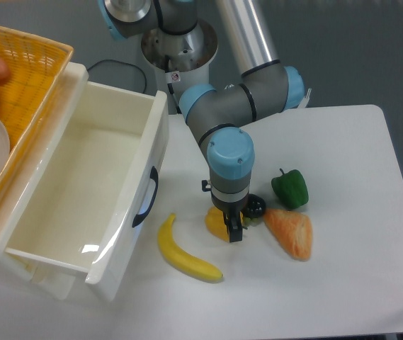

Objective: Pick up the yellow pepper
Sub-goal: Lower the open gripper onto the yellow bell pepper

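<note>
Fixed camera, single view. Gripper (232, 225) points straight down at the white table (343, 156), its wrist and the grey-and-blue arm (231, 159) directly above it. Yellow pepper (216, 222) sits on the table right under the gripper, mostly covered by it; only the pepper's left part shows, to the left of a dark finger (234, 231) that reaches down across it. Whether the fingers are spread or pressed onto the pepper cannot be told from this angle. Banana (184, 253) lies on the table lower left of the gripper, near but not touching the pepper. Orange wedge-shaped toy (291, 232) lies just right of the gripper; green pepper (290, 188) upper right, just above the wedge. Open white drawer (88, 191) well to the left, yellow basket (17, 85) beyond it at far upper left.
</note>
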